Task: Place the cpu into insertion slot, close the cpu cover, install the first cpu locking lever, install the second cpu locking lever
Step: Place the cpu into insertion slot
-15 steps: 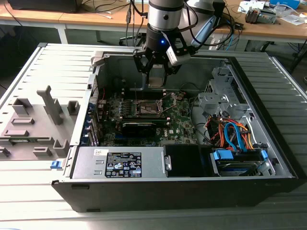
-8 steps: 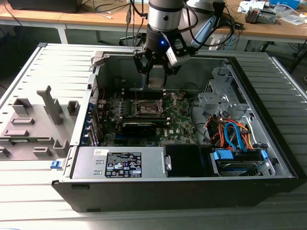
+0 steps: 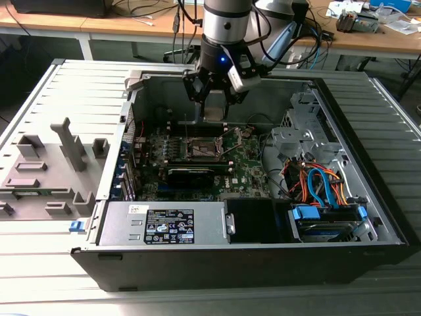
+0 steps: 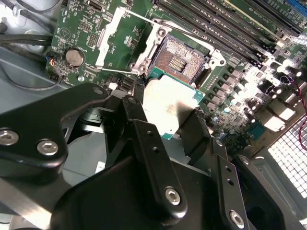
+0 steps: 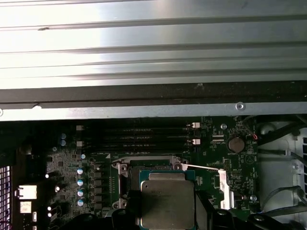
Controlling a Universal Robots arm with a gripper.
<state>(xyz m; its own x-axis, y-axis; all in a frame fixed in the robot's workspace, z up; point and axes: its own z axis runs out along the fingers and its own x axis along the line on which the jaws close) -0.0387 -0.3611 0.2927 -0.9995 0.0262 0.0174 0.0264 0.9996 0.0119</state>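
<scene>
My gripper point(image 3: 214, 110) hangs inside the open computer case, just above the motherboard point(image 3: 247, 164). It is shut on the cpu point(image 4: 169, 103), a silver square with a green edge held flat between the two black fingers point(image 4: 144, 139). In the second wrist view the insertion slot point(image 4: 181, 57) lies open just beyond the cpu, its dark centre bare. The cpu point(image 5: 167, 201) partly overlaps the slot's silver rim point(image 5: 122, 179) in the first wrist view. A silver cover plate point(image 4: 108, 38) and thin wire levers point(image 4: 139, 17) stand raised beside the slot.
A long black card point(image 3: 191, 174) lies in front of the slot. Memory slots point(image 4: 225, 24) run along one side. The power supply point(image 3: 161, 224) and a drive bay with coloured cables point(image 3: 322, 184) fill the near side. A grey fixture point(image 3: 46, 164) sits outside at the exterior view's left.
</scene>
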